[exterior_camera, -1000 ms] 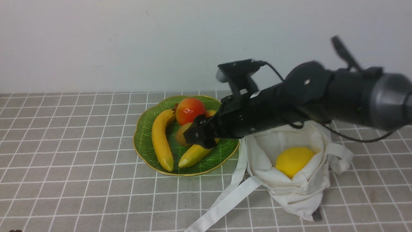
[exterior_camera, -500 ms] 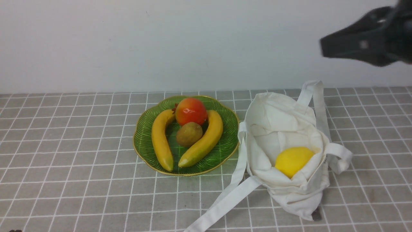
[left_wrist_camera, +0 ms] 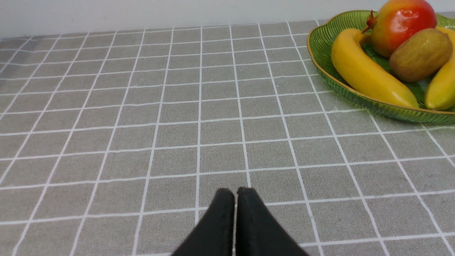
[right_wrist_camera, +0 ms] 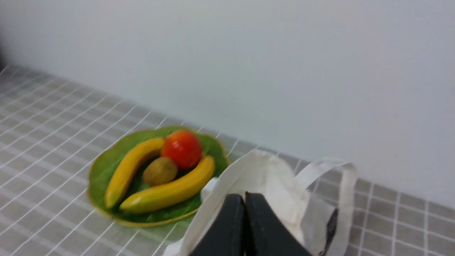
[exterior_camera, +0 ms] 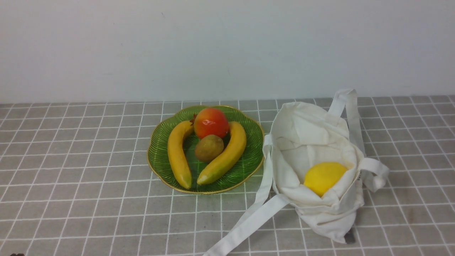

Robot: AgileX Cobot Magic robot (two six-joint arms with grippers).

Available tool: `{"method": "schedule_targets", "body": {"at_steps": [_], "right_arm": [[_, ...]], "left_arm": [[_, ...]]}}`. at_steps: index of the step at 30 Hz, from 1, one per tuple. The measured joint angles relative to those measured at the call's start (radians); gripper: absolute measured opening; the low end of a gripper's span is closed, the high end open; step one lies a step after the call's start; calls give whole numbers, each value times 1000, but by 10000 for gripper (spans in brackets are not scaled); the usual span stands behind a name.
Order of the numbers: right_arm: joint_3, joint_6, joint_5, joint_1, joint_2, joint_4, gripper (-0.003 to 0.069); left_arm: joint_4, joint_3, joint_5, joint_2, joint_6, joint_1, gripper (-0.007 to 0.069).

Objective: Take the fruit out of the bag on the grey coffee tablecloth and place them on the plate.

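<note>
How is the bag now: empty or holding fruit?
Not empty: the lemon sits inside the open bag; the kiwi is on the plate.

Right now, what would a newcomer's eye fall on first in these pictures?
The green plate in the middle of the grey cloth stands out, holding two bananas, a red-orange fruit and the kiwi. Just to its right, the bright yellow lemon lies inside the open white bag.
</note>
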Motion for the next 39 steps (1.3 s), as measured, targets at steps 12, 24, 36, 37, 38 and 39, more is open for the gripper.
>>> {"method": "schedule_targets", "body": {"at_steps": [12, 24, 36, 37, 38, 39], "right_arm": [[331, -62, -454, -2, -90, 138, -15], [331, -63, -363, -2, -90, 148, -15], [335, -28, -329, -2, -93, 145, -15], [345, 5, -327, -2, -105, 133, -15], [362, 45, -327, -2, -119, 102, -15], [377, 78, -328, -2, -136, 73, -15]], "left_arm": [[0, 0, 0, 0, 0, 0, -7], [0, 0, 0, 0, 0, 0, -7], [0, 0, 0, 0, 0, 0, -7], [0, 0, 0, 0, 0, 0, -7], [0, 0, 0, 0, 0, 0, -7], [0, 0, 0, 0, 0, 0, -7]]}}
